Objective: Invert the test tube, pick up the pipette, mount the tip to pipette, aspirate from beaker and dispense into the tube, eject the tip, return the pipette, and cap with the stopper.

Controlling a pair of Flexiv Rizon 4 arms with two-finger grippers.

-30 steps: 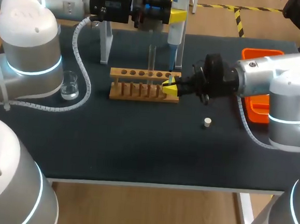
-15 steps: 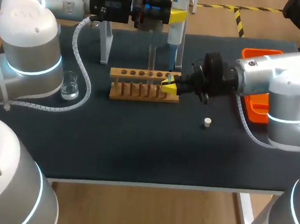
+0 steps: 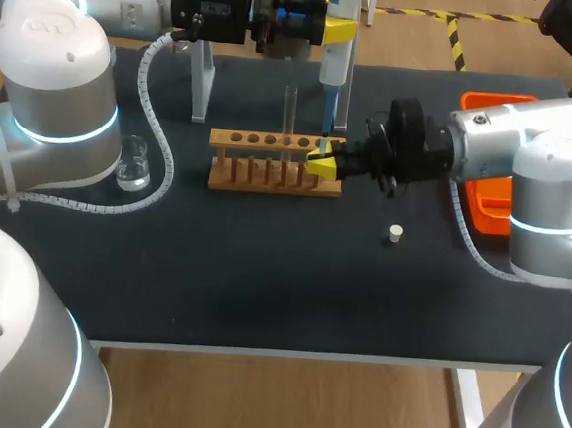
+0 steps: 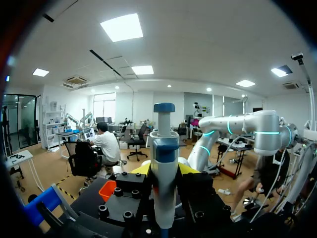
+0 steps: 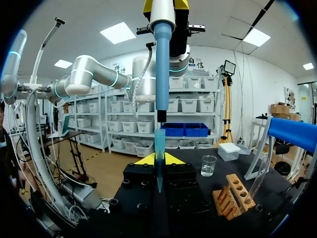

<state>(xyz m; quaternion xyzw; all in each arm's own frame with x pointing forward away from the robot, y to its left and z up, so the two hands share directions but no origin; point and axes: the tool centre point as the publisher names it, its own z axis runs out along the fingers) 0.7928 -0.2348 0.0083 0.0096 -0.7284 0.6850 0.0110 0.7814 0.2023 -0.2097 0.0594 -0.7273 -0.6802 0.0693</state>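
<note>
Lying nearest on the dark table [image 3: 262,272], a small pale stopper [image 3: 394,233] sits alone, well apart from everything else, probably set aside for the final capping. Farther in, a wooden rack [image 3: 260,167] holds one clear test tube [image 3: 289,110] standing upright in a hole, placed to receive liquid. Left of the rack, near the left arm, a small glass beaker [image 3: 132,162] holds what looks like clear liquid. At the rack's right end, the right gripper [image 3: 322,162] reaches in from the right. Its fingers are clamped on a pipette tip [image 5: 159,153], held upright with the wide mouth up. An orange tray [image 3: 484,212] lies beyond that arm at the table's right side. Farthest, the left gripper [image 3: 336,25] grasps the pipette [image 3: 336,54] by its body, vertical and nozzle down, straight above the tip. In the right wrist view the nozzle ends just over the tip's mouth; whether they touch cannot be told. This looks like the mounting step: one arm steadies the tip so the other can press the pipette into it.
</note>
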